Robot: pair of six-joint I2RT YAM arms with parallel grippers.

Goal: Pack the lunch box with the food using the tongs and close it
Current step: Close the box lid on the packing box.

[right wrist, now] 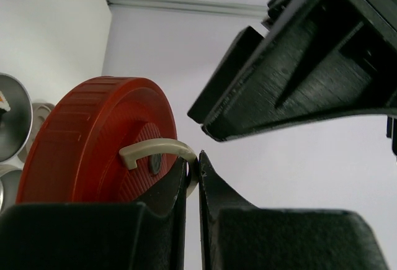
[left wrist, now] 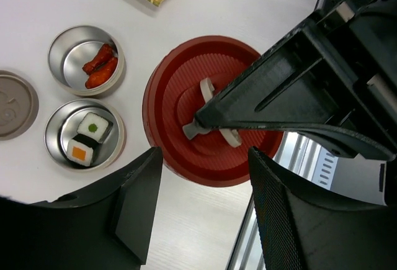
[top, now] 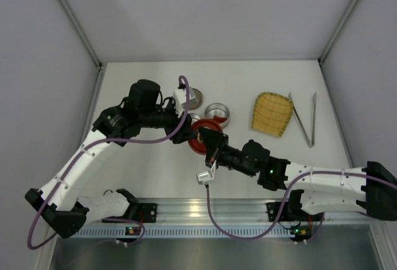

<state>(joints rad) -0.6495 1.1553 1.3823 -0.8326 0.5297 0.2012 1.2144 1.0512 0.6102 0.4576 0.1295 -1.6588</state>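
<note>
The lunch box's red ribbed lid (left wrist: 186,96) is held up above the table with a beige handle (left wrist: 208,89) at its centre. My right gripper (right wrist: 193,161) is shut on that handle (right wrist: 155,149). My left gripper (left wrist: 201,183) hangs open just above the lid's near edge, with nothing between its fingers (left wrist: 139,202). Beyond the lid stand two steel tins: one (left wrist: 49,152) holds two sushi rolls (left wrist: 87,136), the other (left wrist: 62,43) holds red bits (left wrist: 99,66). The tongs (top: 304,118) lie at the far right of the table, untouched.
A yellow ribbed mat (top: 272,113) lies left of the tongs. A flat grey lid (left wrist: 12,105) sits beyond the tins. Both arms crowd over the red lid (top: 195,146). A metal rail (top: 217,208) runs along the table's near edge.
</note>
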